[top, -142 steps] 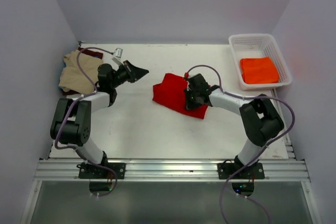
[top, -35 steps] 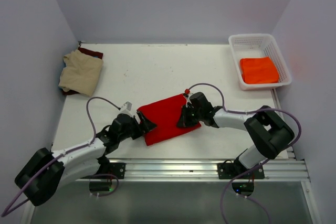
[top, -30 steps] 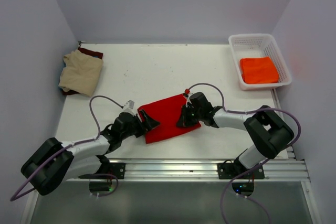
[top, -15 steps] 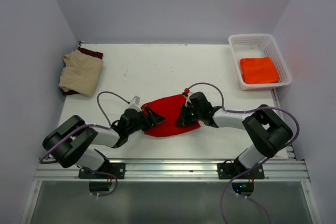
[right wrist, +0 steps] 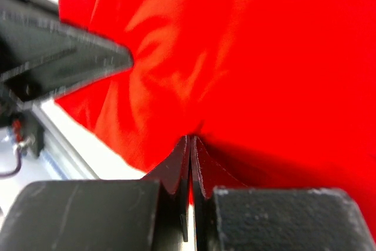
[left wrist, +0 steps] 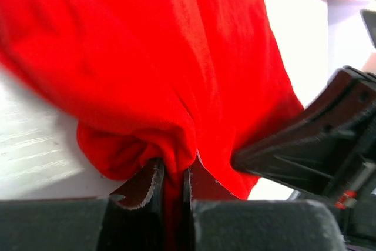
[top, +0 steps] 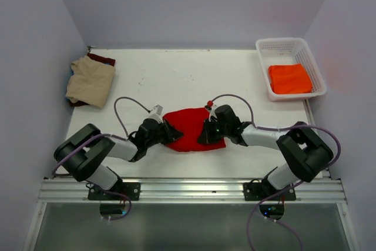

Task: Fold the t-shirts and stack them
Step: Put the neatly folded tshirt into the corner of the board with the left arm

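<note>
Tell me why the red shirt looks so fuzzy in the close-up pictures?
Left wrist view: the bright red cloth t-shirt smears at its upper left, and the left gripper's dark fingers look soft, probably too close to focus. Right wrist view: the cloth is soft all over. Top external view: sharp and evenly lit, only faint shadows.

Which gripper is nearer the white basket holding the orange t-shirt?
Right. The right gripper, shut on the right edge of the red t-shirt, sits in front and left of the white basket; the left gripper pinches the opposite edge, farther away.
</note>
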Controlling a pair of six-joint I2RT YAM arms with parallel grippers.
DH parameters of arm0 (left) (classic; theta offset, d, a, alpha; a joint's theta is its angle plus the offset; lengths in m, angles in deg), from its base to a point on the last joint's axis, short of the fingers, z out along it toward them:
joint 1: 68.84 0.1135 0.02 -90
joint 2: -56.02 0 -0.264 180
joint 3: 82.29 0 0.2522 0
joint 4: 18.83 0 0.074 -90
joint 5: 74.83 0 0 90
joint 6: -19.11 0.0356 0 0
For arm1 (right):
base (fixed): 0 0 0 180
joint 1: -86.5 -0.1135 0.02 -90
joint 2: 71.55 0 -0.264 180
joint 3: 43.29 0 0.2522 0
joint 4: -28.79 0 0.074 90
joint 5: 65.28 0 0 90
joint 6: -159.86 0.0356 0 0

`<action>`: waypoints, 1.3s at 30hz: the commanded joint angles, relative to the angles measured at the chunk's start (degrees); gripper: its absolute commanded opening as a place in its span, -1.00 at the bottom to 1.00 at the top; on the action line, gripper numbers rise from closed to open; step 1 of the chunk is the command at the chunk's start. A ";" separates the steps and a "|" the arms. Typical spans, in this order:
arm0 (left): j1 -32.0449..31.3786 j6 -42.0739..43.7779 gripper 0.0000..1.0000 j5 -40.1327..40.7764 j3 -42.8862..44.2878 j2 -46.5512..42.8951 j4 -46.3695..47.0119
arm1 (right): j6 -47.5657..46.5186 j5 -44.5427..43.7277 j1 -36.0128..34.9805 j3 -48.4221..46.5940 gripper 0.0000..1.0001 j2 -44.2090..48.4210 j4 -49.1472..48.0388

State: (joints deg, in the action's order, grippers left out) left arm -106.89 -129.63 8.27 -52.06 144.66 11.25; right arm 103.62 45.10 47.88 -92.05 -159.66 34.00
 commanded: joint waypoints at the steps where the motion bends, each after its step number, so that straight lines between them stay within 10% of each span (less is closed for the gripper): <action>1: -0.19 7.05 -1.00 5.56 3.30 -8.71 -6.80 | -2.20 5.28 -0.59 1.34 -1.00 7.33 -1.12; 3: 0.16 10.48 -1.00 6.72 4.35 -12.51 -12.33 | -2.90 4.15 -0.50 0.47 -0.86 12.58 2.39; 5: 1.03 13.63 -1.00 8.66 6.20 -17.52 -15.35 | -4.57 1.26 -0.59 -1.28 -0.18 16.03 7.99; 8: 8.12 17.15 -1.00 5.25 8.05 -22.10 -18.78 | -6.51 -2.70 -0.50 -3.39 0.06 21.66 14.15; 23: 45.75 23.32 -1.00 -8.13 33.60 -12.10 -23.87 | -10.03 -4.74 -0.33 -5.60 0.08 25.28 24.46; 33: 55.88 25.86 -1.00 -16.57 66.55 7.67 -26.33 | -9.24 -6.31 -0.41 -5.34 0.01 22.20 26.75; 39: 62.29 26.22 -1.00 -9.12 65.47 8.84 -29.86 | -10.90 -7.64 -0.41 -9.02 -0.03 22.02 32.89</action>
State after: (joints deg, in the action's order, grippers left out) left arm -47.70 -105.22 -4.99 14.45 154.43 -18.04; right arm 94.20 38.87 47.51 -96.82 -137.65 62.80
